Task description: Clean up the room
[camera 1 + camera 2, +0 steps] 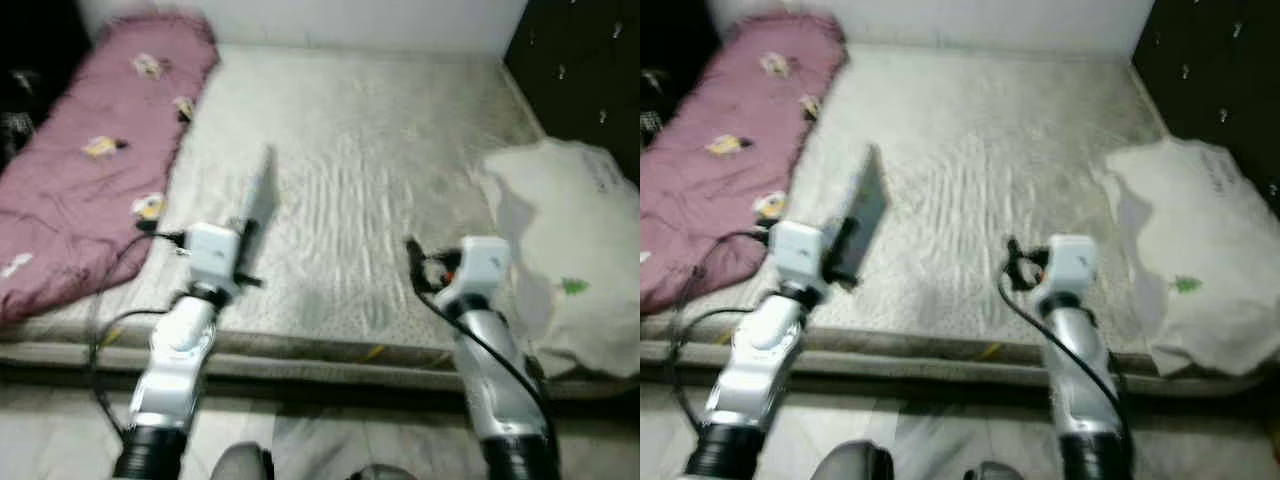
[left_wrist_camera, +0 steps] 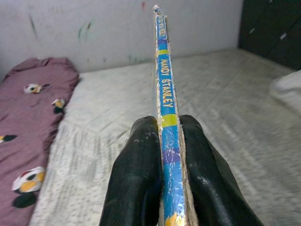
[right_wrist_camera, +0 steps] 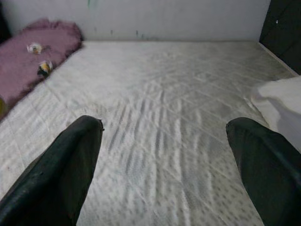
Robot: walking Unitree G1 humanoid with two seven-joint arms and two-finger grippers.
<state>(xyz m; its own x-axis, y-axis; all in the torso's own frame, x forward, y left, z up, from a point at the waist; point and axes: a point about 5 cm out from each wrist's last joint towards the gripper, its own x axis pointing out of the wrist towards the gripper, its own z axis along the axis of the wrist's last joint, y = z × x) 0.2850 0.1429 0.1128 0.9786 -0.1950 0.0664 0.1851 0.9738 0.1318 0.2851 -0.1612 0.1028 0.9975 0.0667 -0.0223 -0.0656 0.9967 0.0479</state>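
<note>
My left gripper is shut on a thin book with a blue spine, held edge-on over the front left part of the mattress. From the head camera the book sticks forward and up from the left gripper. My right gripper is open with nothing between its fingers, hovering above the mattress near its front edge, right of centre. Its wrist sits just left of a white pillow.
A rolled maroon blanket with small printed figures lies along the mattress's left side. A dark headboard stands at the far right, a white wall behind. The mattress's front edge meets a pale floor.
</note>
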